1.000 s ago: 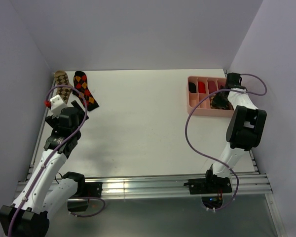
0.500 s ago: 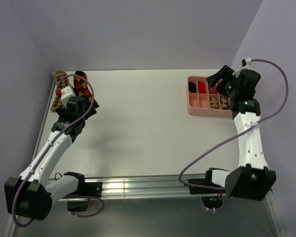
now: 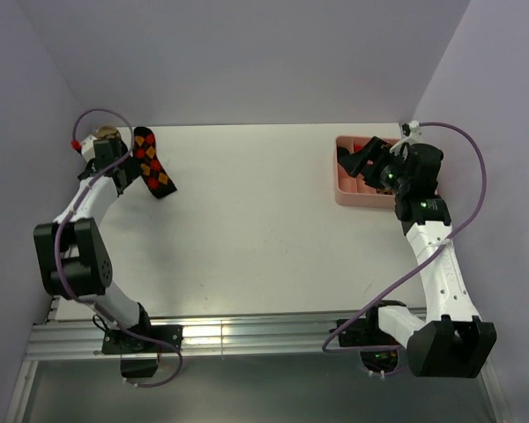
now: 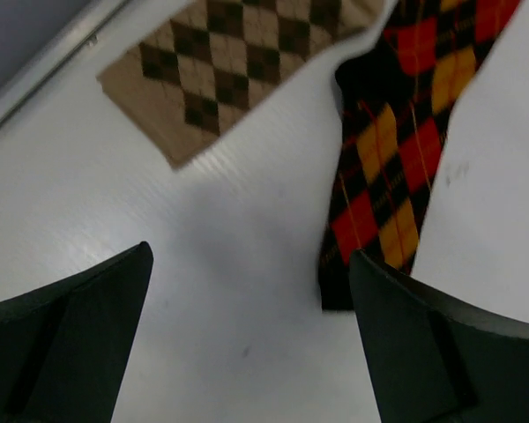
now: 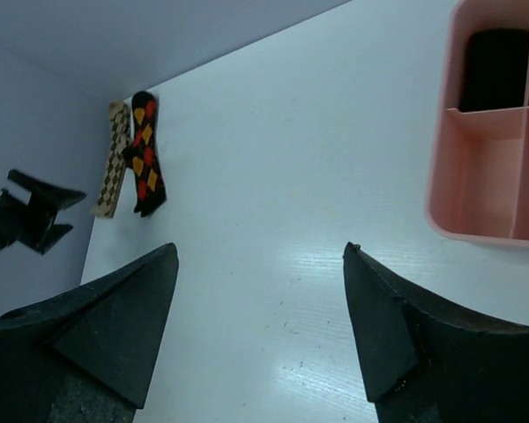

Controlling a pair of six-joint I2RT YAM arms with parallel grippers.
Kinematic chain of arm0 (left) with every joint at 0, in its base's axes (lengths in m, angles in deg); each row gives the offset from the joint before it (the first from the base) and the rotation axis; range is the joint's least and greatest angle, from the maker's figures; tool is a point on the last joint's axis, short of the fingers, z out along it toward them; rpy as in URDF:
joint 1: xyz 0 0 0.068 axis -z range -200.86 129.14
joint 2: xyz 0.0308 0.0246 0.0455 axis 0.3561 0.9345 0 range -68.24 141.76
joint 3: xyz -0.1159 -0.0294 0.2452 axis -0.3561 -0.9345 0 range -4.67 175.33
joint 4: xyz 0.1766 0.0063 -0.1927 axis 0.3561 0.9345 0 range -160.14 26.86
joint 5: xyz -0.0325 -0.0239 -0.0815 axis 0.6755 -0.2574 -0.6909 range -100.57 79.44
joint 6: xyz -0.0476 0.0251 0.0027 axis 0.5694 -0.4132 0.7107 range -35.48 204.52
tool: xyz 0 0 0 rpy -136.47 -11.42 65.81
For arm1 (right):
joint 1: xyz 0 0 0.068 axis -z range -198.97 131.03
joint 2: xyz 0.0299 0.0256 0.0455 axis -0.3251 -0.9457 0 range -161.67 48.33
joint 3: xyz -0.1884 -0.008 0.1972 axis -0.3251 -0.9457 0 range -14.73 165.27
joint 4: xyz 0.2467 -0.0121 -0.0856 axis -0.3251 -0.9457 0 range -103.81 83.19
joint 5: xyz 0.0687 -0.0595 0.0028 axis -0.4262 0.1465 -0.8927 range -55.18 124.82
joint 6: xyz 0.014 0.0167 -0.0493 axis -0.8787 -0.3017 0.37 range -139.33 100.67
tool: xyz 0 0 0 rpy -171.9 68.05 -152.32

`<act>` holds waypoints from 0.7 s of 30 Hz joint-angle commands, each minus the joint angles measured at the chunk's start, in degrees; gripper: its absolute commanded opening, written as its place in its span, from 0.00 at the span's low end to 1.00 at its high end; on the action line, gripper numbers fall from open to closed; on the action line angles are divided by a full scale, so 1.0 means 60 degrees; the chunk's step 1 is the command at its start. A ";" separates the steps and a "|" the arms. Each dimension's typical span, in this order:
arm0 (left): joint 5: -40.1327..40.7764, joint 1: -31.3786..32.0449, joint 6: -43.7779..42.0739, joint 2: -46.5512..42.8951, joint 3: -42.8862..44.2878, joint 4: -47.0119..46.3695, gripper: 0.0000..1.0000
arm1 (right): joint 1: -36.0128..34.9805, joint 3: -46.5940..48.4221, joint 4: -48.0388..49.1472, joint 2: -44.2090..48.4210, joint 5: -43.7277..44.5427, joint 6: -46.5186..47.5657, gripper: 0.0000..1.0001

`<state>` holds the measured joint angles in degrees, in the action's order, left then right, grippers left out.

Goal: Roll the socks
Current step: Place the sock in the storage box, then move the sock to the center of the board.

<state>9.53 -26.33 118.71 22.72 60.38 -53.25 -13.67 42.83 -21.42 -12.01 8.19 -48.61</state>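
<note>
Ahead of the left gripper (image 4: 249, 256), whose jaws are spread wide and empty: tan sock (image 4: 247, 62), flat, long axis slanting away to the right; black-red-orange sock (image 4: 388, 167), flat beside it, near end just off the right-hand finger. Likewise the right gripper (image 5: 260, 248): jaws wide, empty; both socks far ahead-left, pink tray (image 5: 476, 194) ahead-right.

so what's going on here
Two robot arms are set up for rolling socks. The left end effector, open, hovers over a tan argyle sock and a black-red-orange sock, both lying flat in the far left corner of the table. The right end effector is open and empty by the pink tray. Neither is rolled yet.
</note>
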 commanded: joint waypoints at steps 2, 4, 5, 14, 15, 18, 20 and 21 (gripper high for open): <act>-0.0580 -0.0932 -0.0132 0.1782 0.1883 -0.0251 0.98 | -0.0385 -0.0014 0.0224 0.0125 -0.0234 0.0426 0.82; -0.0799 -0.1211 -0.0351 0.2372 0.2731 -0.0133 0.98 | -0.0517 0.0001 0.0238 0.0007 -0.0380 0.0456 0.81; -0.0859 -0.1255 -0.0498 0.2636 0.2954 -0.0104 0.98 | -0.0546 0.0016 0.0252 -0.0051 -0.0439 0.0470 0.81; -0.1736 -0.1885 -0.1275 0.5142 0.4772 0.0745 0.96 | -0.0561 0.0089 0.0004 -0.0447 -0.0498 0.0587 0.81; -0.1796 -0.1943 -0.1333 0.5172 0.4714 0.0716 0.96 | -0.0561 0.0089 -0.0011 -0.0461 -0.0498 0.0617 0.81; -0.1986 -0.1973 -0.1378 0.5348 0.4553 0.0774 0.95 | -0.0561 0.0133 -0.0084 -0.0578 -0.0439 0.0632 0.81; -0.2119 -0.2002 -0.1261 0.5508 0.4538 0.1095 0.94 | -0.0561 0.0148 -0.0084 -0.0593 -0.0512 0.0617 0.80; -0.2192 -0.2017 -0.1188 0.5538 0.4480 0.1199 0.93 | -0.0561 0.0162 -0.0084 -0.0608 -0.0541 0.0588 0.81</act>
<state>-0.63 -38.20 112.11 55.28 86.92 -49.28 -16.60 42.83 -22.30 -15.07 5.41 -45.96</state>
